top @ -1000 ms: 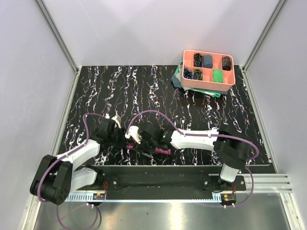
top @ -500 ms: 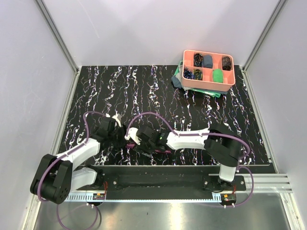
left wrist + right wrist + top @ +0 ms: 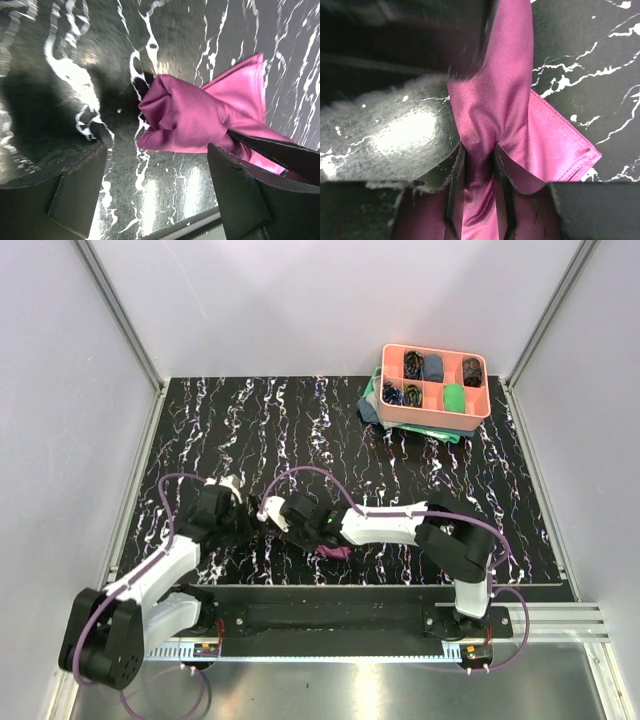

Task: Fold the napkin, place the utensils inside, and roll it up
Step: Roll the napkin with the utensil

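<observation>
Left gripper (image 3: 159,148): I see jaws spread wide, nothing held. Bunched end of napkin (image 3: 190,117) lies on counter (image 3: 60,60) just ahead of them. Right gripper (image 3: 477,150): I read it clamped on napkin, cloth gathered into narrow ridge between its fingers. Top view: napkin crumpled near front edge of counter, beneath right arm. Pink tray (image 3: 430,416) well apart, far right corner.

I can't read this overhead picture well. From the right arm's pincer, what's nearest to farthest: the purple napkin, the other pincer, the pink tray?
1. The napkin: pinched in the right pincer itself.
2. The left pincer: open, just to its left.
3. The coral tray: far off at the back right.
</observation>
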You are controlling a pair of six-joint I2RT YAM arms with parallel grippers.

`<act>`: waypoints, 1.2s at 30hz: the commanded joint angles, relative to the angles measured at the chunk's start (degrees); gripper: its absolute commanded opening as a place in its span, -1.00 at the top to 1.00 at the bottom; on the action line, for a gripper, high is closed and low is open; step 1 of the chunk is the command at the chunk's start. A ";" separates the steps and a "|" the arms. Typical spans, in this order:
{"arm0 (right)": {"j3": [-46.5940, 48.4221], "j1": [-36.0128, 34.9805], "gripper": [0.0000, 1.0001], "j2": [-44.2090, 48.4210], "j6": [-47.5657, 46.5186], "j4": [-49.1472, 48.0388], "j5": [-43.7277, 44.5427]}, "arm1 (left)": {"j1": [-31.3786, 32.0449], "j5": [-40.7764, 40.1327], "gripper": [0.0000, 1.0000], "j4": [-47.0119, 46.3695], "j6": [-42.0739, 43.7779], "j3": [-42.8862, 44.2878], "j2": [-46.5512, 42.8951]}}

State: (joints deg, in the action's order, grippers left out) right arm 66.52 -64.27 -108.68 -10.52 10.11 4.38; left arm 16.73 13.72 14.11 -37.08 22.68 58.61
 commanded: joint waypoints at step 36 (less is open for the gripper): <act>13.63 17.51 0.42 -13.13 7.18 18.37 -55.36 | -1.00 8.17 -0.19 -19.90 1.57 -9.05 -2.80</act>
State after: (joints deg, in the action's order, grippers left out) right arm 78.50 -47.37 -120.16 -3.29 27.35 -48.16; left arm 15.81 20.36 0.23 -36.42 13.61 54.63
